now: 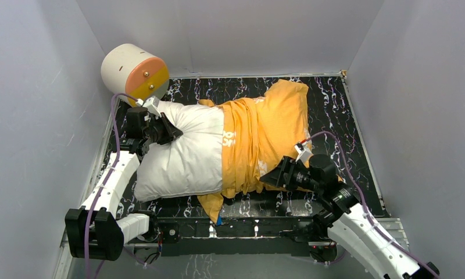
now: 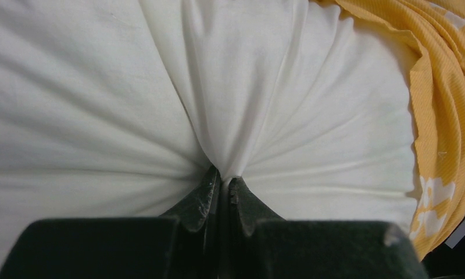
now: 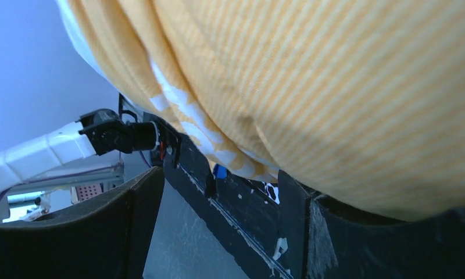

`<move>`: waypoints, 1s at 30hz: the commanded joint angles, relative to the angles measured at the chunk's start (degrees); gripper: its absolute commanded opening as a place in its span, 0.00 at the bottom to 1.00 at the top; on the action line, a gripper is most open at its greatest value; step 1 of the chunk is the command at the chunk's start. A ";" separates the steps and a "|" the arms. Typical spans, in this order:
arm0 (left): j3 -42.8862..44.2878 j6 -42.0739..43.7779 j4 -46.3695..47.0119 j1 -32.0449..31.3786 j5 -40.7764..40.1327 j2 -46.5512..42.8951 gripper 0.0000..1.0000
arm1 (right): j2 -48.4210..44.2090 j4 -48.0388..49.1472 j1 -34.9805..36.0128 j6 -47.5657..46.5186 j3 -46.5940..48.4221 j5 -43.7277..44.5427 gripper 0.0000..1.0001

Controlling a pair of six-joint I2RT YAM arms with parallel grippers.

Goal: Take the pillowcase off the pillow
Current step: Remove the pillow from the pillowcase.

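Observation:
The white pillow (image 1: 183, 154) lies across the table with its left half bare. The orange-yellow pillowcase (image 1: 265, 131) is bunched over its right half. My left gripper (image 1: 173, 132) is at the pillow's left end. The left wrist view shows it (image 2: 224, 181) shut on a pinched fold of the white pillow (image 2: 102, 104), with the pillowcase (image 2: 445, 110) edge at the right. My right gripper (image 1: 272, 174) sits at the pillowcase's near edge. In the right wrist view it (image 3: 218, 200) stands open with nothing between its fingers, and the striped pillowcase (image 3: 335, 87) hangs just above its right finger (image 3: 294, 209).
A cream cylinder with an orange-yellow end (image 1: 134, 71) stands at the back left corner. Grey walls close in on the black marbled table (image 1: 340, 116) on three sides. The table's near edge (image 3: 230, 221) runs under my right gripper.

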 commanded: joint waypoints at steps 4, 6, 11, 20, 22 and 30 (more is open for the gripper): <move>-1.77 1.92 -6.98 1.15 -4.11 1.25 0.00 | 12.50 8.53 9.31 1.72 -3.06 8.65 0.82; -1.69 1.92 -6.98 1.08 -4.21 1.38 0.00 | 17.45 14.05 12.09 3.40 -3.52 12.43 0.84; -1.78 1.87 -6.98 1.11 -5.90 1.58 0.00 | 30.24 20.52 16.20 4.35 0.35 27.42 0.64; -1.11 1.65 -8.14 1.15 -8.61 2.52 0.00 | 20.01 13.25 14.51 -5.08 -1.31 56.33 0.00; -0.99 1.84 -8.52 1.24 -9.48 2.57 0.00 | 15.84 9.89 11.53 -5.17 -1.46 56.52 0.00; -1.42 2.70 -8.65 1.41 -13.89 0.34 0.00 | 6.74 1.96 2.82 -11.41 2.70 58.17 0.00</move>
